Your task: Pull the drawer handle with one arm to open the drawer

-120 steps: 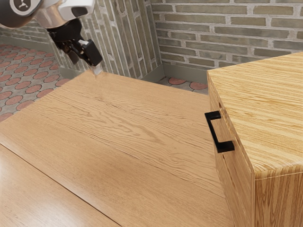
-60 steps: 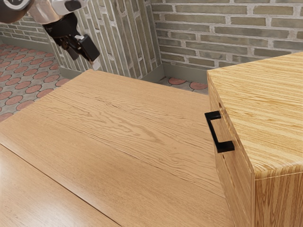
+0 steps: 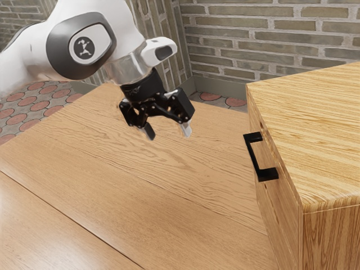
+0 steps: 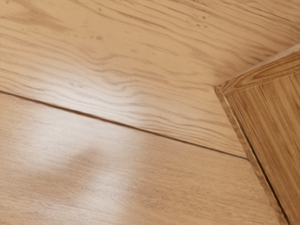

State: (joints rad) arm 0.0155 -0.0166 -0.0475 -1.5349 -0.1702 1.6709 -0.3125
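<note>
The gripper (image 3: 169, 133) hangs over the table (image 3: 112, 180), fingers wide and empty; the black drawer handle (image 3: 259, 157) lies well to the exterior view's right.

One drawer cabinet (image 3: 315, 129), one black handle (image 3: 259, 157), one table (image 3: 140, 169).

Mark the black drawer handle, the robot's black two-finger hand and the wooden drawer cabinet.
black U-shaped drawer handle (image 3: 253, 158): exterior view, middle of its bar.
black two-finger hand (image 3: 169, 134): exterior view, midway between its open fingertips.
light wooden drawer cabinet (image 3: 315, 124): exterior view, its top face.
</note>
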